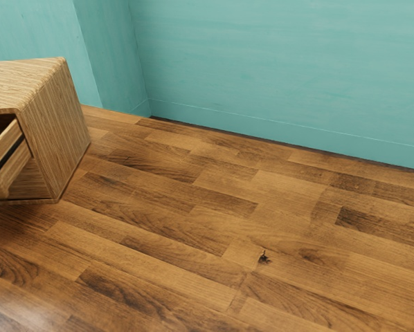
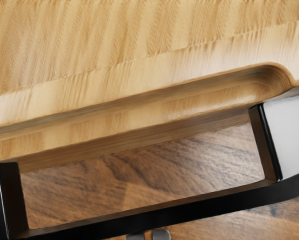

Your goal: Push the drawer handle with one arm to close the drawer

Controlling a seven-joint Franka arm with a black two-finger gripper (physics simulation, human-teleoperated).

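One wooden drawer (image 1: pixel 14 168), open at the exterior view's left; black handle (image 2: pixel 154 215) looks stiff, probably best pushed squarely at mid-bar; claw (image 2: pixel 148 236) sits narrow beside it, tips nearly together.

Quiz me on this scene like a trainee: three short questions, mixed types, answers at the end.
1. True or false: the drawer stands open.
2. What colour is the long bar of the handle?
A) red
B) black
C) green
3. Fill in: the cabinet stands toward the exterior view's ____ edge.

Key: 1 true; 2 B; 3 left.
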